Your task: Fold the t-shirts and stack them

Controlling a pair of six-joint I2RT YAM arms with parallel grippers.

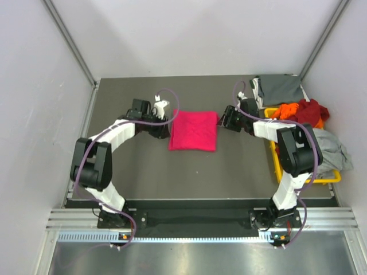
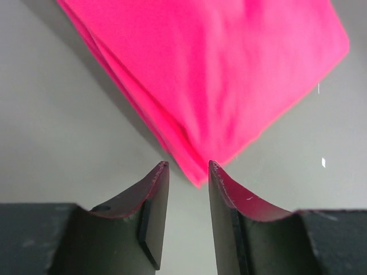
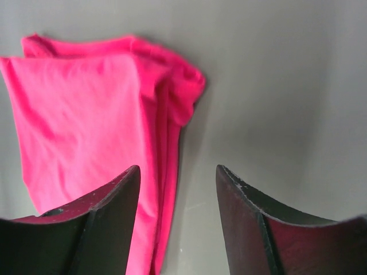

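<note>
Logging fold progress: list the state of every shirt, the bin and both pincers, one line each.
yellow bin: upright, holding shirts.
pink t-shirt: folded into a flat square.
dark grey t-shirt: lying flat beyond the bin.
orange t-shirt: crumpled in bin.
dark red t-shirt: crumpled in bin.
light grey t-shirt: unfolded, spilling over bin.
left pincer: open, empty.
right pincer: open, empty.
</note>
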